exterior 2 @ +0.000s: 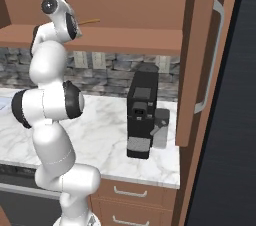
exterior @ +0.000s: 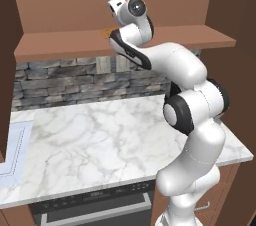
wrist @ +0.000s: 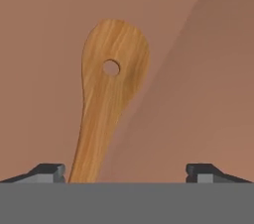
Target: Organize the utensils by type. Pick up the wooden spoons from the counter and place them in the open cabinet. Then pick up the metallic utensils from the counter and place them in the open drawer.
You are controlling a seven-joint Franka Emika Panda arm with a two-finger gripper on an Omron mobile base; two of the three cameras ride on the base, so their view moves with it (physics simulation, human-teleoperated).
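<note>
1. Wooden spoon [wrist: 110,104]: one is visible, and it is tilted over the brown shelf of the open cabinet [exterior: 65,45], in front of the hand. In the right base view its thin handle [exterior 2: 90,20] sticks out past the hand toward 3 o'clock.
2. One marble counter [exterior: 100,145] lies below the cabinet, with a grey stone wall [exterior: 60,77] behind it. One dark oven front [exterior: 95,205] sits under the counter edge at 6 o'clock in the left base view.
3. One tall cabinet door [exterior 2: 200,60] with a long metal handle stands at 3 o'clock in the right base view, and two drawer fronts [exterior 2: 135,192] with small handles are under the counter there.
4. One black coffee machine [exterior 2: 141,115] stands on the counter, at about 4 o'clock in the right base view.
5. In the hand view, the long axis of the spoon runs from 6 o'clock up to 12 o'clock, a little tilted. The round bowl with one small hole is at 12 o'clock, and the handle comes down near the left finger.
6. One gripper [wrist: 126,171] is raised to the shelf. Its two fingers stand wide apart and hold nothing. The spoon handle lies between them, close to the left fingertip [wrist: 47,172]; I cannot tell if they touch.
</note>
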